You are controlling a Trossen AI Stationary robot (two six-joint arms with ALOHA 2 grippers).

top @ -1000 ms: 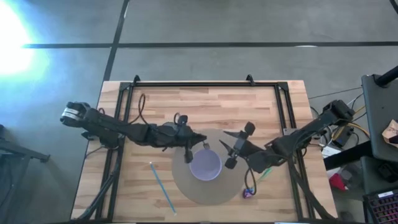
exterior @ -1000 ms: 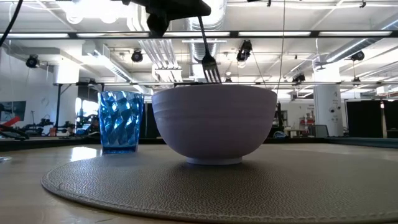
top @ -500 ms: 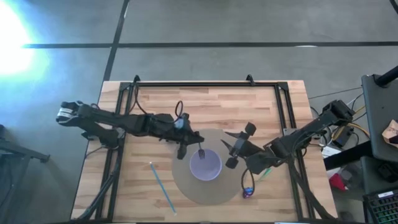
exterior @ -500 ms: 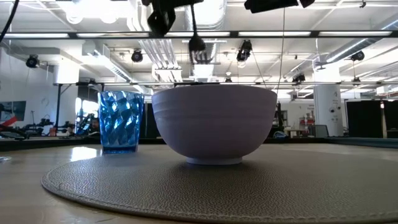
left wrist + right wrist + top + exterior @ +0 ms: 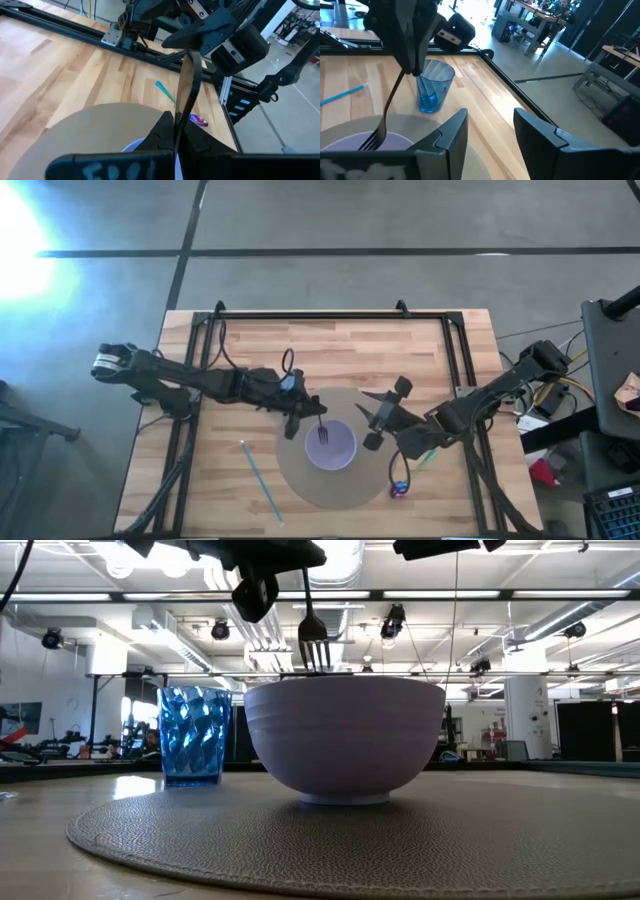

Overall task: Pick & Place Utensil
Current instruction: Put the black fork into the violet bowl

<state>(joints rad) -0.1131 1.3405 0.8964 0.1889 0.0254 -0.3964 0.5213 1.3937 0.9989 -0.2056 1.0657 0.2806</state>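
A lilac bowl [image 5: 331, 446] [image 5: 345, 740] sits on a round grey placemat [image 5: 300, 480]. My left gripper [image 5: 303, 412] [image 5: 262, 585] hovers at the bowl's left rim, shut on a dark metal fork [image 5: 322, 431] [image 5: 311, 635]. The fork hangs tines down, and the tines [image 5: 370, 142] reach just inside the bowl's rim. My right gripper [image 5: 385, 416] [image 5: 490, 135] waits open at the bowl's right side and touches nothing. A blue faceted cup [image 5: 193, 735] [image 5: 434, 92] stands on the table beyond the mat. My left gripper pinches the fork's handle near its upper end [image 5: 402, 75] between its two fingers [image 5: 162, 127], coming from above and from the table's left. The fork is lifted clear and hangs below the fingers, slightly tilted, with its tines over the bowl.
A light blue straw [image 5: 258, 478] lies on the bare wood left of the mat. A small purple object [image 5: 398, 488] and a green item [image 5: 425, 458] lie near the mat's right edge, under my right arm. Black rails [image 5: 310, 315] frame the table.
My left gripper drew back a little toward the table's left and turned, still shut on the fork. The fork swung from nearly upright to a slant, rose, then came down again; its tines now dip at the bowl's rim, further left than before.
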